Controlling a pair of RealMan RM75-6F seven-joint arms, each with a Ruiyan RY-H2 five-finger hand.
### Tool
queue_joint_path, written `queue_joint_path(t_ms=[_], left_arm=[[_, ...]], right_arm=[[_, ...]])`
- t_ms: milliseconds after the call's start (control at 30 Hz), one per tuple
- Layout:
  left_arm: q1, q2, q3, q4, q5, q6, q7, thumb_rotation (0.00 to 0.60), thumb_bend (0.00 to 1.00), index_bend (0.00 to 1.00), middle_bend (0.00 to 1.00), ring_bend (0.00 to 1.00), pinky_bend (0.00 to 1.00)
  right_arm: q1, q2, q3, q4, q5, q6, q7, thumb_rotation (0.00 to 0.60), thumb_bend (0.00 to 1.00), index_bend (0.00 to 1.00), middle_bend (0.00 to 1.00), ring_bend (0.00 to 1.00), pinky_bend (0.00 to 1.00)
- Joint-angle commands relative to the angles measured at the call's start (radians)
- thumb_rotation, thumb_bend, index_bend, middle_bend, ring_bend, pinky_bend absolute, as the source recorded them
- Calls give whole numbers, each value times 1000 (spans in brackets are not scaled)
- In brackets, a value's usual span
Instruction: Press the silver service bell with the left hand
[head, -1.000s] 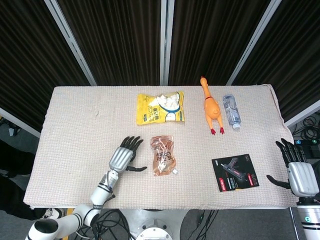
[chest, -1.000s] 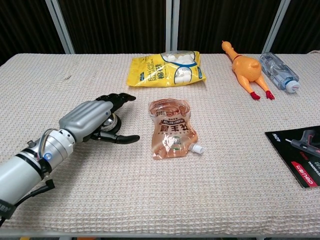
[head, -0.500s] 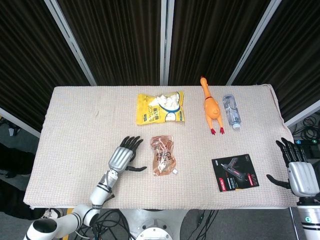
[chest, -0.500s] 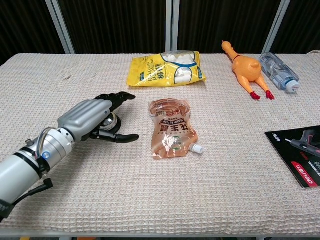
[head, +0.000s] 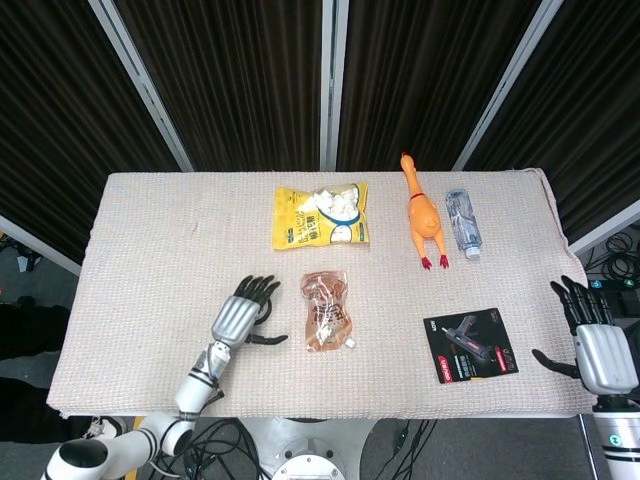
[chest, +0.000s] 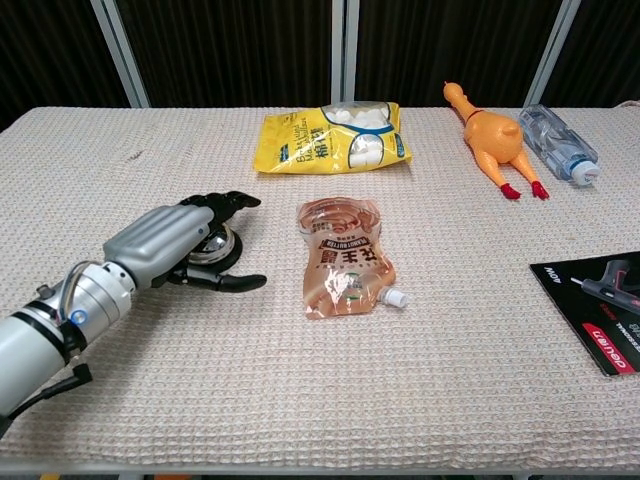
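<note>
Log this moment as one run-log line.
phase: pressing | left hand: over silver service bell, fingers spread, contact unclear | right hand: open, idle at table edge | pouch: beside bell, untouched

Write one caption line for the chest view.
Left hand covering the silver service bell beside a brown pouch.

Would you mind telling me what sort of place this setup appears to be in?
Probably a robot test station, not a home: a cloth-covered table with unrelated items, such as a rubber chicken and a snack bag, in front of black curtains.
</note>
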Motion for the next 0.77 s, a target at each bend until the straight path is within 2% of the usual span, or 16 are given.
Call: queue_joint_path(t_ms=[33,133,233,467,600,767], left_arm=[[-20,33,-47,-32,3,58,-2,172,0,37,0,0,0],[-5,97,-76,-81,-5,112,28,172,0,37,0,0,0],[51,195,-70,-157,-19,158,69,172,0,37,0,0,0],[252,427,9,-348,-61,264,119,197,0,37,0,0,0],[351,558,70,-467,-57,319,123,240,0,37,0,0,0],[428,635,97,-543,-42,399,134,240,0,37,0,0,0]], right_arm=[[1,-1,0,0,-1,-1,1,600,0,0,0,0,0],[1,-3,-1,3,-4,0,8,600,0,0,0,0,0],[1,-7,-4,9,-9,1,16,600,0,0,0,0,0],[4,-19,-13,6,-31,5,20,600,0,0,0,0,0],[1,-19,-16,-1,-38,14,7,600,0,0,0,0,0],[-5,-25,-17,4,-25,11,3,600,0,0,0,0,0]])
